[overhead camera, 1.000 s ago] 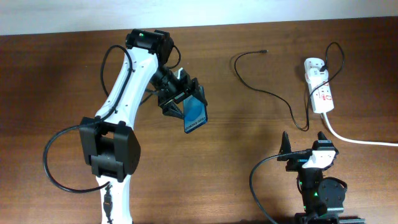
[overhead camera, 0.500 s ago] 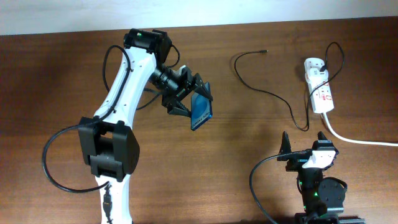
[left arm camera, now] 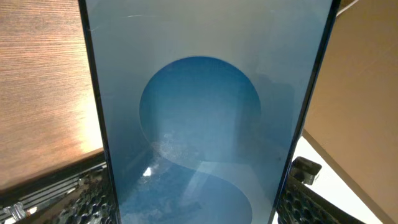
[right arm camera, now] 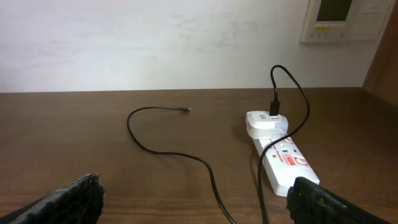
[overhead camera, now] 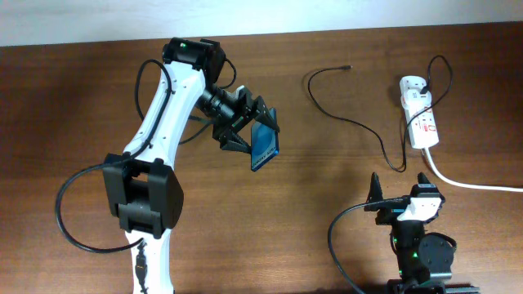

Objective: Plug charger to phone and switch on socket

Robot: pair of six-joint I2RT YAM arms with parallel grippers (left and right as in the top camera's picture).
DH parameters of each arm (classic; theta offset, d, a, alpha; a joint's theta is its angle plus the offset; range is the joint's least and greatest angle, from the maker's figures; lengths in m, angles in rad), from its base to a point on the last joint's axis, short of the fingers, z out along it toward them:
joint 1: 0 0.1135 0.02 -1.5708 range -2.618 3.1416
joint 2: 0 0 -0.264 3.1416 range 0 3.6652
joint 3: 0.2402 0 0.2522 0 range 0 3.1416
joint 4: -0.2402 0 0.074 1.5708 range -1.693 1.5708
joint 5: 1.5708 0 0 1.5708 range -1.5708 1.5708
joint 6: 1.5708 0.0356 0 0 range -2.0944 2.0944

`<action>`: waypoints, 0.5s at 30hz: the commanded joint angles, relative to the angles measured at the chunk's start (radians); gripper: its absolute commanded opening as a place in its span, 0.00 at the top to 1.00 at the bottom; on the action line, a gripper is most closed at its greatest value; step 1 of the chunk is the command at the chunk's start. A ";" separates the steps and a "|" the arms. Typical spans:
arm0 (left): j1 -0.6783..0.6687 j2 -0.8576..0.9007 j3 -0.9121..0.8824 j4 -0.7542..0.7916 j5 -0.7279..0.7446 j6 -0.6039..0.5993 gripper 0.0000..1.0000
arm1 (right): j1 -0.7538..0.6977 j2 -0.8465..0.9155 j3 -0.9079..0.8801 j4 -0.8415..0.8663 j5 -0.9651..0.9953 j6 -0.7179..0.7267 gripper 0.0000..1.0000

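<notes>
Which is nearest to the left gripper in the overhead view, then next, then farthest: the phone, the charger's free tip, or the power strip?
1. phone: gripped in the left gripper, lifted mid-scene.
2. charger tip: lying farther over toward the right arm's side, at the back.
3. power strip: farthest, well over on the right arm's side.

Your phone sits between the left gripper's fingers, at the centre above the table. To its right lies the charger, running to the power strip at far right. The right gripper stands before that strip.
</notes>
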 commanded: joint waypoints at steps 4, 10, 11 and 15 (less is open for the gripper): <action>0.006 -0.002 0.024 -0.005 0.034 0.032 0.41 | 0.000 -0.006 -0.009 0.020 -0.332 0.545 0.02; 0.006 -0.002 0.024 -0.005 0.034 0.031 0.41 | 0.000 -0.006 -0.009 0.037 -0.534 0.829 0.02; 0.006 -0.002 0.024 -0.005 0.034 0.032 0.41 | 0.000 -0.006 -0.009 0.035 -0.533 0.827 0.02; 0.006 -0.002 0.024 -0.001 0.034 0.031 0.41 | 0.000 0.021 -0.008 0.024 -0.533 0.746 0.02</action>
